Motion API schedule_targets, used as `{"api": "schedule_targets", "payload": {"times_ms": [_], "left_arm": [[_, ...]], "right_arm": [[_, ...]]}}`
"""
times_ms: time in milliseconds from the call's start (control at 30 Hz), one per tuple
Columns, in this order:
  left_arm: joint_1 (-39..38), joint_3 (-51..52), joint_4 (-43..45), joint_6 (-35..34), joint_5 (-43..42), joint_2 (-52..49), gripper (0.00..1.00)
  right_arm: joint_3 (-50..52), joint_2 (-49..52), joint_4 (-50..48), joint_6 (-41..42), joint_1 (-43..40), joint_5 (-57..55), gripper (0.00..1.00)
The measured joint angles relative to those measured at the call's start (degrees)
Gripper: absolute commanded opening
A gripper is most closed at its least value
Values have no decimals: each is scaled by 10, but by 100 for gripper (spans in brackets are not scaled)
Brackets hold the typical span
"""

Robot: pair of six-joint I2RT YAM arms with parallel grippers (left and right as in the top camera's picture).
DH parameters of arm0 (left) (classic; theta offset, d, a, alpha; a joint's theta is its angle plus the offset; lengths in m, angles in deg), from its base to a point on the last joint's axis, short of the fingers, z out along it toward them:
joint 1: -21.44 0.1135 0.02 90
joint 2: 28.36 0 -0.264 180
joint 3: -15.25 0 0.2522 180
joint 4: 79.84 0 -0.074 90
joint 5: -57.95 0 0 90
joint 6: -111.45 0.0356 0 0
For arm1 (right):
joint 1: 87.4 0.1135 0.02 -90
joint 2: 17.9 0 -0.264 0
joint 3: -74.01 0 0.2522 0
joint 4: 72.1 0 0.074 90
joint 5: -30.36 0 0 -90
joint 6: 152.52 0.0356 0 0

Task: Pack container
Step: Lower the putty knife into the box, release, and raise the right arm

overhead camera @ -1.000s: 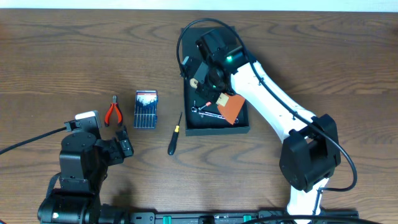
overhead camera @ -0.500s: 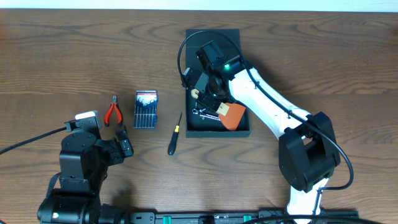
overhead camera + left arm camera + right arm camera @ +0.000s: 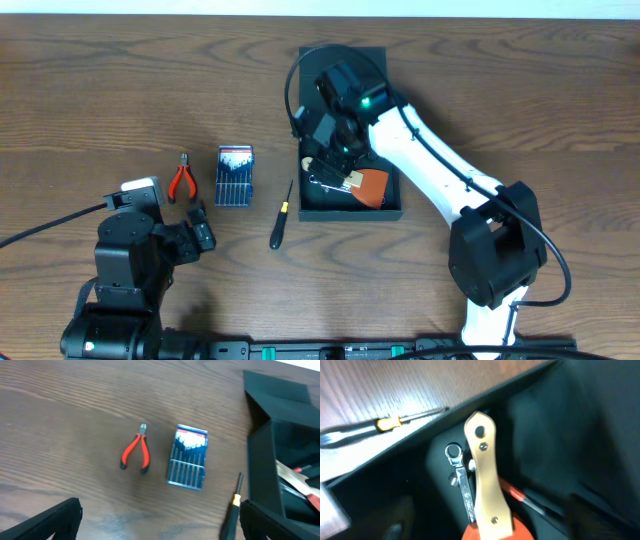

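The container [image 3: 385, 90] is a dark box standing open at the table's middle, and its wall [image 3: 260, 455] shows at the right of the left wrist view. Inside lie an orange scraper with a tan handle [image 3: 366, 184] [image 3: 484, 475], a small wrench [image 3: 322, 180] [image 3: 462, 472] and a red-handled tool [image 3: 519, 496]. My right gripper [image 3: 333, 150] [image 3: 487, 517] hangs open inside the box, straddling the scraper without gripping it. My left gripper [image 3: 200, 236] [image 3: 160, 525] stands open and empty at the front left.
On the wood left of the box lie red pliers [image 3: 180, 181] [image 3: 136, 453], a blue-and-white bit case [image 3: 235, 176] [image 3: 188, 458] and a black screwdriver with a yellow band [image 3: 281, 215] [image 3: 233, 507] [image 3: 385, 424]. A black cable loops over the box's back half.
My right gripper has gone from shut to open, letting go of the orange scraper, which now rests lower in the box. The left arm has not moved.
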Motion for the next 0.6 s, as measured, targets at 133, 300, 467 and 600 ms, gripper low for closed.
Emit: {"api": "schedule_targets", "payload": {"times_ms": [133,300,467,600], "left_arm": [[0,-11,-14,-1,-44,-12,99],[0,-102,-95,-10,-78,-95,99],[-7,-250,-187,2,-104,-231,99],[-40,-304,-200,33,-117,-320,98]], "right_arm": [[-96,-5,23,22,-14,-35,99],[-206,-33,70,103,-100,-81,99],[-257,-72,96,194,-243,-94,99],[-261,-85,133,242,-332,-98,99]]}}
